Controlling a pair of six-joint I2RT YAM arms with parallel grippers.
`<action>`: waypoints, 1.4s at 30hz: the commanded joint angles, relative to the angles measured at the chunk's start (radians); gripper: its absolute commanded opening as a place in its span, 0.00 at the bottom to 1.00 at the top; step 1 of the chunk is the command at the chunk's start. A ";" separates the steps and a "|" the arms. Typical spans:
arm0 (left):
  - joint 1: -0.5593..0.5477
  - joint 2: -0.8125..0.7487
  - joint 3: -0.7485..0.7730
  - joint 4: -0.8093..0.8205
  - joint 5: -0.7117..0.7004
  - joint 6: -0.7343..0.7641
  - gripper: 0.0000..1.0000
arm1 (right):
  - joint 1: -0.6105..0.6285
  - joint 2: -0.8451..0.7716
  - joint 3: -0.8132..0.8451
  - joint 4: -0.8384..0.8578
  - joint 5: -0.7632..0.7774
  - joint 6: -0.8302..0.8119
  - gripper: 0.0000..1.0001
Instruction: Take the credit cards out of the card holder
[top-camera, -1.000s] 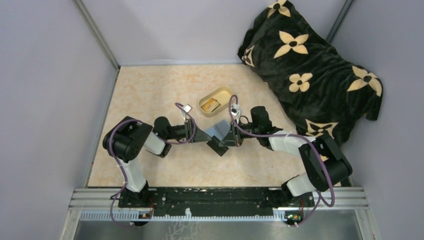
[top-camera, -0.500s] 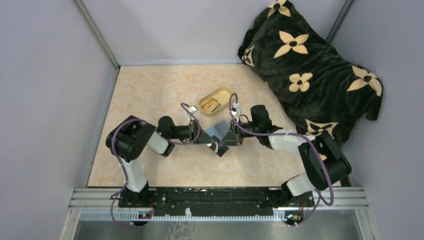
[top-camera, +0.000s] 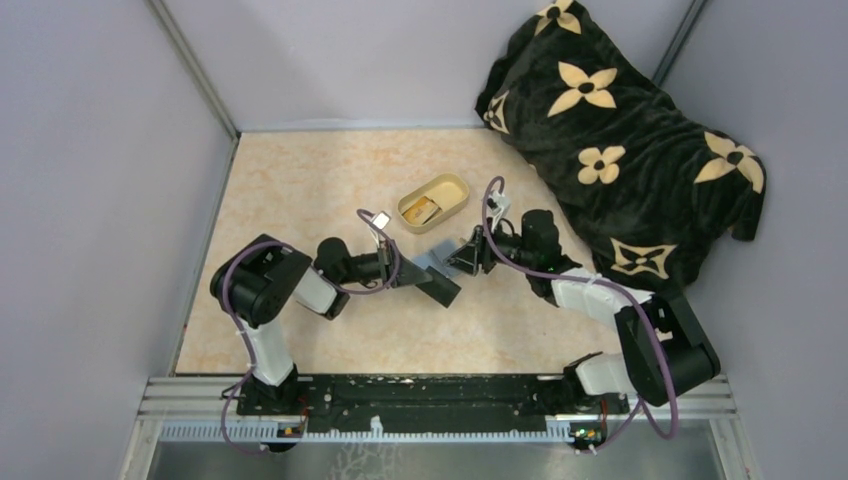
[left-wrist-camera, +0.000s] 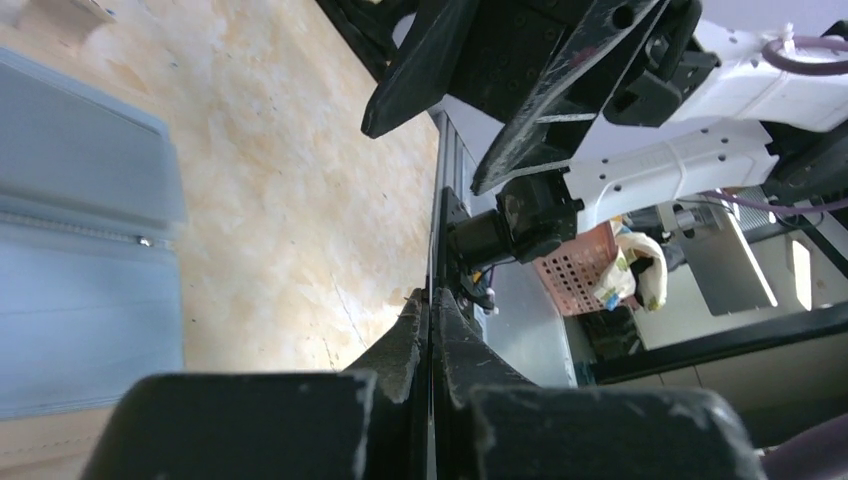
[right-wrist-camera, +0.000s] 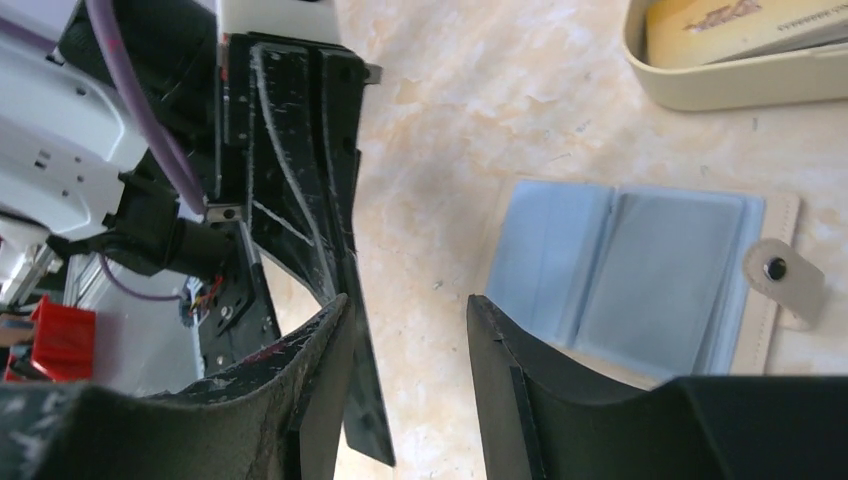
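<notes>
A black credit card (top-camera: 445, 290) sticks out of my left gripper (top-camera: 418, 277), which is shut on it well above the table. In the left wrist view the card shows only as a thin edge between the closed fingertips of the left gripper (left-wrist-camera: 431, 295). The card holder (top-camera: 436, 256) lies open on the table, blue-grey faces up, its tan tab (right-wrist-camera: 785, 275) to one side. My right gripper (top-camera: 463, 258) stands open beside it, empty, a short way from the card (right-wrist-camera: 372, 410). In the right wrist view the gripper (right-wrist-camera: 408, 305) has bare table between its fingers.
An oval cream dish (top-camera: 433, 203) behind the card holder holds a tan-yellow flat item (right-wrist-camera: 720, 25). A black blanket with cream flowers (top-camera: 620, 130) fills the back right corner. Grey walls close in the table's left and far sides.
My right gripper opened, let go of the card and drew back to the right. My left gripper closed on the card and now holds it alone.
</notes>
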 joint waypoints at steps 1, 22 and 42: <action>0.003 -0.054 -0.019 0.286 -0.123 0.031 0.00 | -0.039 -0.030 -0.055 0.145 0.069 0.076 0.46; 0.012 -0.071 0.012 0.286 -0.428 0.014 0.00 | -0.076 0.035 -0.163 0.473 -0.005 0.268 0.45; 0.007 -0.125 0.032 0.287 -0.374 -0.054 0.00 | -0.076 0.093 -0.154 0.540 -0.047 0.304 0.43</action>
